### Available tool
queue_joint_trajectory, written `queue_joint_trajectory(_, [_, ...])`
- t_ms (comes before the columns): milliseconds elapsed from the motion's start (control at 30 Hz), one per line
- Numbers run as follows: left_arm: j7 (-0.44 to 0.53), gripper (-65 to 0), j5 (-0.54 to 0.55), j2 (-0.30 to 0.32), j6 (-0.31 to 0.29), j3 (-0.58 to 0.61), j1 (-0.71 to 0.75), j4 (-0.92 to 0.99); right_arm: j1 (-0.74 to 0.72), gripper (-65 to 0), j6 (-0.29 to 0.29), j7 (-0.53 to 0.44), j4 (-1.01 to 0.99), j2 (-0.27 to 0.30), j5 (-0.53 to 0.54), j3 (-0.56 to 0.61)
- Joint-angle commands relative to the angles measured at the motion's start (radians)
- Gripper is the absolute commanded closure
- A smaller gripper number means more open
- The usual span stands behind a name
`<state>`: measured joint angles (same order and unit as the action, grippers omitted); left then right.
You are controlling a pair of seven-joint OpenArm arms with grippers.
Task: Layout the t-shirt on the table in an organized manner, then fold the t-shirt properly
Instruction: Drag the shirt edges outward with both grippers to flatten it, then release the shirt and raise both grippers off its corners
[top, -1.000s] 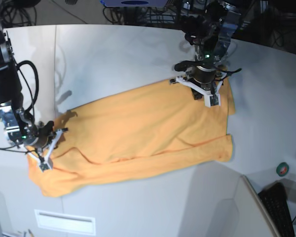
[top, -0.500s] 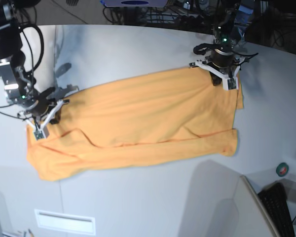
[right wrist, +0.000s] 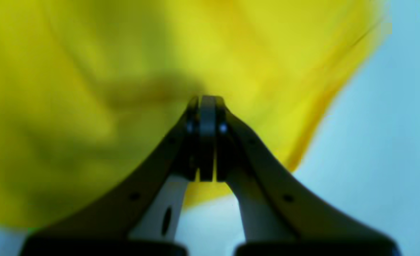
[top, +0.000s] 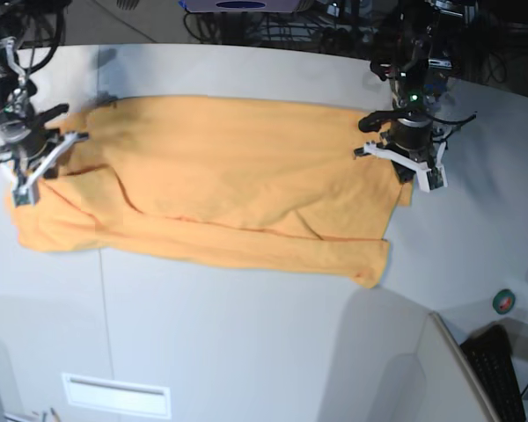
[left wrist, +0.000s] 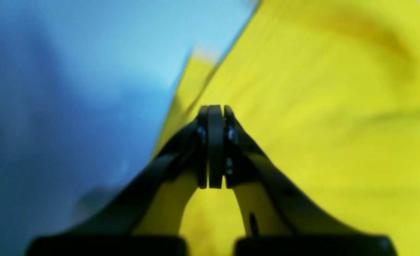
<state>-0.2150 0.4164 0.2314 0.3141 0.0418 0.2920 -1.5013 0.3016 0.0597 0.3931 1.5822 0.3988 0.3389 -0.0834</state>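
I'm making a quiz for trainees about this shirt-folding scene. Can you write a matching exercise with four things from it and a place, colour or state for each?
Things:
1. t-shirt
2. table
3. left hand
4. right hand

Descriptions:
A. white-grey, under everything
B. closed at the shirt's end on the base view's left
C. orange, spread out wide with creases
D. closed at the shirt's end on the base view's right

Pairs: 1-C, 2-A, 3-D, 4-B
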Motion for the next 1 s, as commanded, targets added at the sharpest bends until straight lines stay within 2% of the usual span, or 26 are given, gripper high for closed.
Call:
queue_joint_trajectory(0, [0.022, 0.0, -0.009, 0.000, 0.004, -0.023, 0.022, -0.045, 0.011, 0.0, -0.004, -0.016, 0.047, 0.001, 0.002, -0.040])
queue_joint_trajectory(100, [0.022, 0.0, 0.045, -0.034, 0.003, -0.096, 0.071, -0.120, 0.049, 0.0, -0.001, -0.007, 0.113, -0.044, 0.002, -0.172])
queue_joint_trajectory(167, [0.022, 0.0, 0.138, -0.037, 0.001, -0.148, 0.111, -0.141, 0.055, 0.0, -0.001, 0.013, 0.119, -0.080, 0.002, -0.255])
queue_joint_trajectory(267, [0.024, 0.0, 0.299, -0.033, -0.031, -0.250, 0.169, -0.137, 0.051, -20.9, -0.001, 0.042, 0.083, -0.148, 0.002, -0.384])
queue_joint_trajectory(300, [0.022, 0.0, 0.338, -0.033, -0.056, -0.291, 0.186, -0.130, 0.041, -23.6, -0.001, 0.042, 0.056, -0.162, 0.002, -0.424])
queue_joint_trajectory(333, [0.022, 0.0, 0.372, -0.033, -0.089, -0.333, 0.206, -0.123, 0.029, -23.4, 0.010, 0.045, 0.027, -0.173, 0.002, -0.458])
queue_joint_trajectory(400, [0.021, 0.0, 0.408, -0.033, -0.142, -0.392, 0.241, -0.118, 0.020, -23.4, 0.093, 0.045, -0.018, -0.182, 0.002, -0.504])
queue_joint_trajectory(433, [0.021, -2.1, 0.419, -0.033, -0.157, -0.409, 0.253, -0.118, 0.020, -23.6, 0.145, 0.046, -0.035, -0.183, 0.002, -0.523])
queue_joint_trajectory(467, [0.021, -10.0, 0.428, -0.034, -0.172, -0.425, 0.269, -0.118, 0.018, -24.2, 0.200, 0.051, -0.049, -0.185, 0.002, -0.543])
queue_joint_trajectory(500, [0.021, -20.6, 0.441, -0.037, -0.194, -0.437, 0.284, -0.118, 0.017, -25.5, 0.256, 0.066, -0.062, -0.194, 0.004, -0.563])
queue_joint_trajectory(567, [0.021, -38.3, 0.473, -0.037, -0.238, -0.448, 0.306, -0.117, -0.006, -30.6, 0.345, 0.114, -0.075, -0.220, 0.004, -0.619])
queue_joint_trajectory(600, [0.021, -45.9, 0.491, -0.037, -0.263, -0.446, 0.318, -0.115, -0.023, -33.2, 0.386, 0.152, -0.078, -0.231, 0.004, -0.660])
queue_joint_trajectory(633, [0.021, -50.5, 0.503, -0.037, -0.278, -0.446, 0.327, -0.109, -0.038, -34.7, 0.418, 0.188, -0.088, -0.243, 0.004, -0.698])
queue_joint_trajectory(700, [0.021, -53.2, 0.522, -0.037, -0.295, -0.440, 0.327, -0.089, -0.081, -35.4, 0.493, 0.258, -0.116, -0.266, 0.004, -0.767])
queue_joint_trajectory(800, [0.021, -50.8, 0.537, -0.037, -0.298, -0.435, 0.310, -0.034, -0.134, -35.6, 0.615, 0.383, -0.148, -0.272, 0.004, -0.840])
queue_joint_trajectory(833, [0.021, -50.4, 0.534, -0.037, -0.300, -0.431, 0.303, -0.022, -0.143, -35.6, 0.638, 0.410, -0.151, -0.272, 0.004, -0.852])
queue_joint_trajectory(967, [0.021, -47.7, 0.531, -0.037, -0.382, -0.386, 0.284, 0.006, -0.153, -35.7, 0.638, 0.447, -0.154, -0.268, 0.004, -0.858])
